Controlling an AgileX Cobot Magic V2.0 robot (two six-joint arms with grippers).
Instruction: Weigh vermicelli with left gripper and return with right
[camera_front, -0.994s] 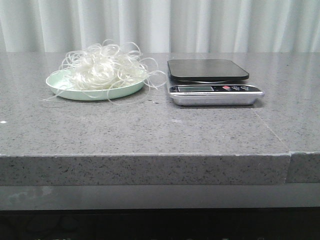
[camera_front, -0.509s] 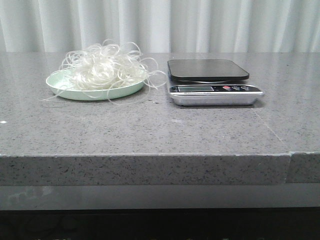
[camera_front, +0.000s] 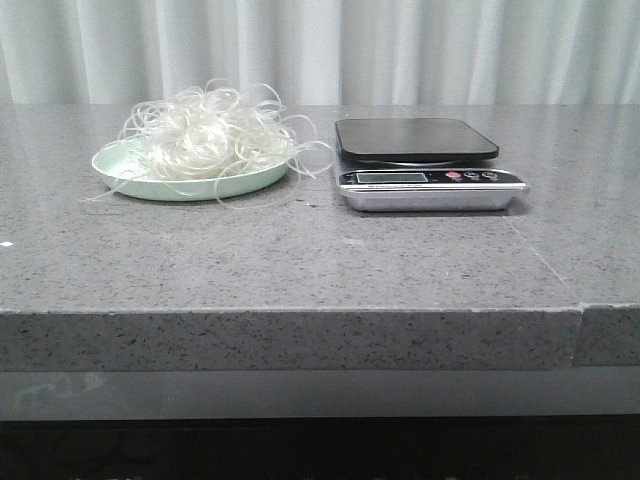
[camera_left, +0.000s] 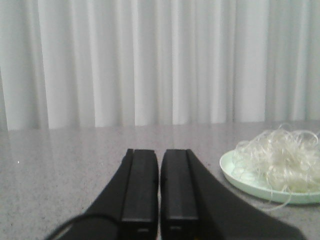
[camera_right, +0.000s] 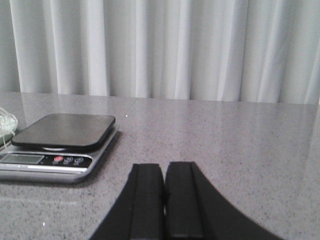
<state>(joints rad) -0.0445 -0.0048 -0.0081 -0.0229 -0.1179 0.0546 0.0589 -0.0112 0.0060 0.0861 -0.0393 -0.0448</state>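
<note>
Speckled polished stone table (camera_front: 300, 270); shiny metal scale (camera_front: 430, 190), matt black platform; translucent vermicelli (camera_front: 205, 135)

I saw a mint-green plate (camera_front: 130, 172) on the grey table (camera_front: 300, 260), a kitchen scale (camera_front: 425, 165) just beside it, white curtains (camera_front: 400, 50) behind.

Staged test bench, grey speckled stone counter (camera_front: 300, 270), plain white curtain backdrop (camera_front: 400, 50), digital scale (camera_front: 425, 165)
</note>
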